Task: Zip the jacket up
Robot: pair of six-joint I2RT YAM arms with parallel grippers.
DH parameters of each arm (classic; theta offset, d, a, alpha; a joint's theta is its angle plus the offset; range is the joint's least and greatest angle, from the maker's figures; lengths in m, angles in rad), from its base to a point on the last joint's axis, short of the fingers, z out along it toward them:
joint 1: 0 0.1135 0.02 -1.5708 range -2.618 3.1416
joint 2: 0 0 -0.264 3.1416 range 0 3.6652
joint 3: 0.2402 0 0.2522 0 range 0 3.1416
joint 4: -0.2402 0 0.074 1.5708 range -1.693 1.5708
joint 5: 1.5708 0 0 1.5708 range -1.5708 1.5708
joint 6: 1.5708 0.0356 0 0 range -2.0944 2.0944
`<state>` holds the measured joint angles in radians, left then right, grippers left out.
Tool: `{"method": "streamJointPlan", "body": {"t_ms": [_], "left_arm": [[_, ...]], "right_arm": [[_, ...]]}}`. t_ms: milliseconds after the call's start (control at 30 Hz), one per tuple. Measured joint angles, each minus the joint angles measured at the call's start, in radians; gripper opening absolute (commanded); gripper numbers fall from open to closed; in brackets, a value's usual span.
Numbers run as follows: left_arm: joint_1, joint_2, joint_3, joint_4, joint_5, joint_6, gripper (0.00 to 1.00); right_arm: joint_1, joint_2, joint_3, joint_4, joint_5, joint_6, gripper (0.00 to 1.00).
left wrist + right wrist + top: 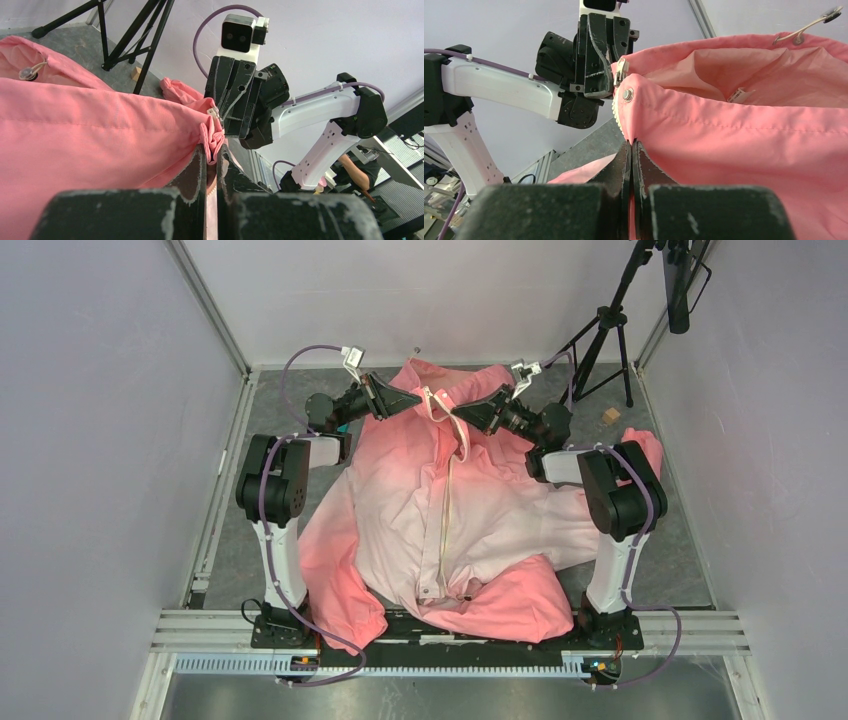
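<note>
- The jacket lies spread on the grey table, between the two arms, with its front side up.
- Its collar is near the bases of the arms and its hem is at the far end.
- The cloth is strong pink at the collar, the sleeves and the hem, and pale in the middle of the front.
- A cream zipper strip goes down the middle of the front to the hem. We cannot tell whether its two sides are joined.
- The left gripper is at the hem. In its own wrist view its fingers are pressed together on a bunched fold of pink cloth.
- The right gripper is just beside it at the bottom of the zipper. Its fingers are also fully together, pinching the edge of the jacket just under a round snap button.
- The two grippers face each other, tip to tip, with only a short piece of hem edge between them.
- A black tripod stands at the far right corner, well apart from the jacket.
</note>
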<state>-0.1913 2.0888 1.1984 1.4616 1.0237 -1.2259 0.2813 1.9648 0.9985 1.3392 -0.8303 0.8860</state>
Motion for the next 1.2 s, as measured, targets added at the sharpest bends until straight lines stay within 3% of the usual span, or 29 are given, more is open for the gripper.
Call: {"method": "streamJointPlan", "body": {"t_ms": [1200], "left_arm": [[0.006, 0.013, 0.007, 0.006, 0.000, -0.035, 0.02]], "right_arm": [[0.006, 0.015, 0.015, 0.033, 0.002, 0.018, 0.01]]}}
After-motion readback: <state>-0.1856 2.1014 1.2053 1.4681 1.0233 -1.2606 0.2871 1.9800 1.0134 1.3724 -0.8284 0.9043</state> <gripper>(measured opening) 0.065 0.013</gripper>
